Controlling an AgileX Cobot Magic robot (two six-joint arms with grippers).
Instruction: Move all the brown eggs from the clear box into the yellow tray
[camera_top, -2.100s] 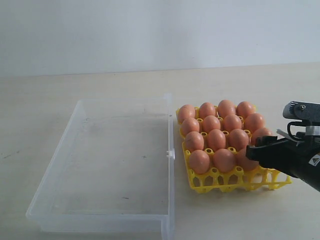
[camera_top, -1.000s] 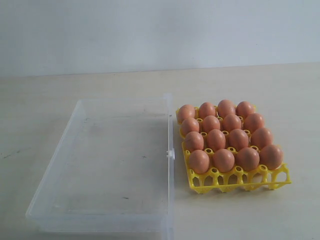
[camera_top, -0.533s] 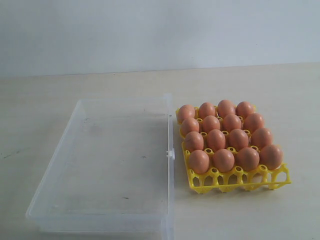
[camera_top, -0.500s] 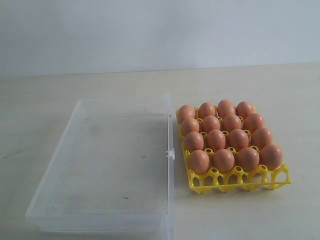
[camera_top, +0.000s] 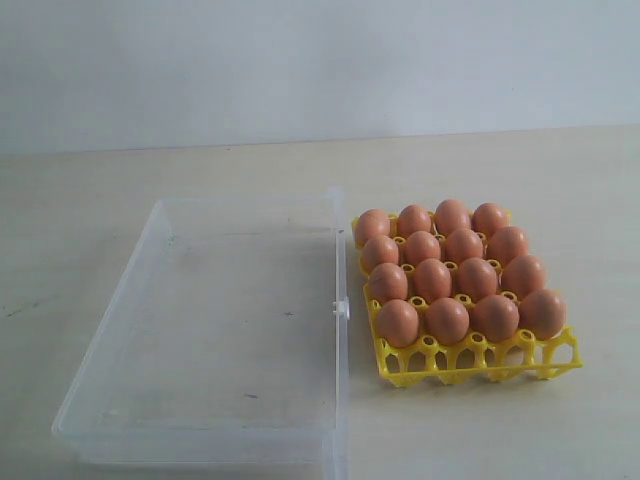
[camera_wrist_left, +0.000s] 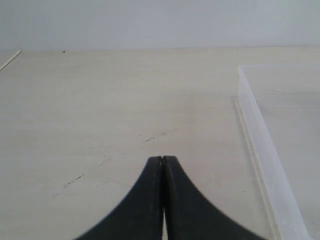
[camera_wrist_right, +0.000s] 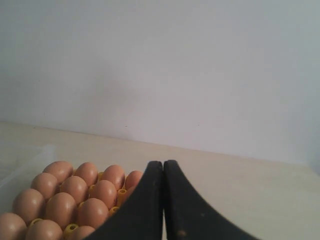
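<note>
Several brown eggs (camera_top: 449, 278) fill the yellow tray (camera_top: 478, 361) on the right of the exterior view. The clear box (camera_top: 150, 254) lies beside the tray on the left, and I see no egg in it. Neither arm shows in the exterior view. In the left wrist view my left gripper (camera_wrist_left: 162, 159) is shut with nothing in it, above bare table beside the clear box's wall (camera_wrist_left: 262, 145). In the right wrist view my right gripper (camera_wrist_right: 163, 164) is shut and empty, with the brown eggs (camera_wrist_right: 75, 192) in the yellow tray (camera_wrist_right: 121, 196) off to one side of it.
A pale wooden table (camera_top: 560, 180) carries the box and the tray. A plain light wall (camera_top: 320, 60) stands behind it. A small latch tab (camera_top: 342, 308) juts from the box's side toward the tray.
About two seconds ago my right gripper stood at the tray's near right corner; it has since left the exterior view. Nothing on the table has moved in the last second.
</note>
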